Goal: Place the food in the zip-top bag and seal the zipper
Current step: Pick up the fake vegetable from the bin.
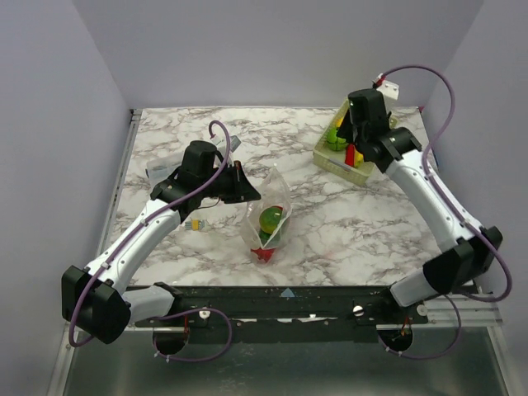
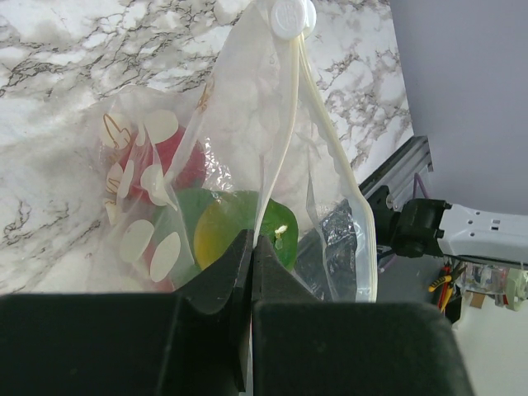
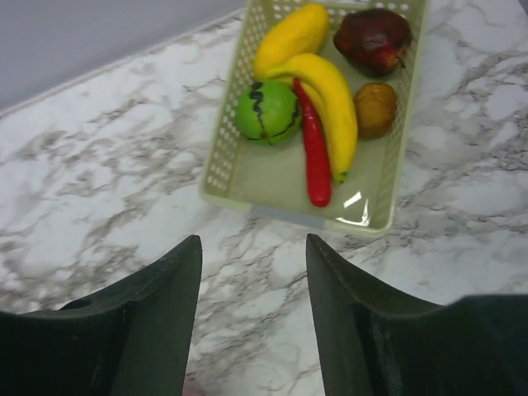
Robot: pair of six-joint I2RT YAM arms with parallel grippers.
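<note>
Several pieces of toy food lie in a pale-green lattice basket at the far right of the marble bench. Among them are a yellow banana, a red chilli, a round green piece, a dark red fruit and a small brown one. The right tool hangs above the bench just in front of the basket, its two dark fingers spread apart and holding nothing.

Near the middle of the bench the clear zip-top bag stands propped up, with a green piece, a yellow piece and something red inside. The left tool is pressed together on the bag's clear edge. The two strips of the zipper spread apart below a white tab, so the mouth reads as open.

The job looks to be mid-loading: some food bagged, more waiting, sealing not begun. The next move probably calls for the right tool to drop into the basket, close on one piece and carry it to the mouth.
</note>
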